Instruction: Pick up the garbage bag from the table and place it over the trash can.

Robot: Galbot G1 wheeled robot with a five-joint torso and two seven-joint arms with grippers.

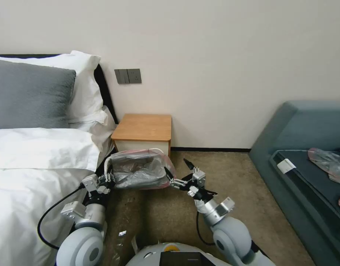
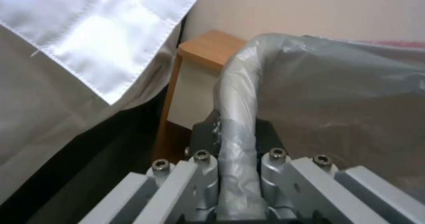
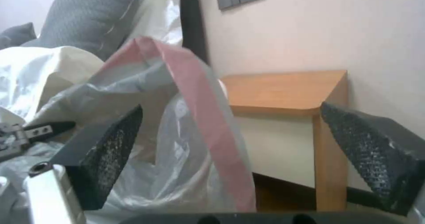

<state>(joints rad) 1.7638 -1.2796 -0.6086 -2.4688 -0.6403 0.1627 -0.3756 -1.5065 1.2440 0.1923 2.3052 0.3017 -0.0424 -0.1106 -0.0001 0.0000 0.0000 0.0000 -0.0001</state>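
I had the garbage bag (image 1: 140, 171) already off the bench (image 1: 143, 127) and draped over the trash can (image 2: 237, 94), which my left gripper held up off the carpet just in front of the bench's white drawer front. The bench top was bare. The bag's pink rim ran around the can's mouth and the grey film sagged down inside it.

My left gripper (image 1: 108, 181) sat at the can's near corner on the bed (image 1: 33, 173) side. In the left wrist view its jaws were pinching the film-covered rim of the can, plastic wrapped tight between them. My right gripper (image 1: 177, 173) was at the can's opposite side, toward the sofa (image 1: 303, 155). Its jaws were spread wide, one textured pad (image 3: 111, 151) close against the bag and the other standing clear in front of the bench leg, holding nothing.

I judged the fitting nearly done but not secure. On the right side the pink rim (image 3: 199, 111) rose in a loose peak above the can instead of lying folded down, so it could spring back and slip inside. If I pulled the left arm away while it pinched the rim, the light can could tip or swing with it, and the thin film could tear on the pad's edge.
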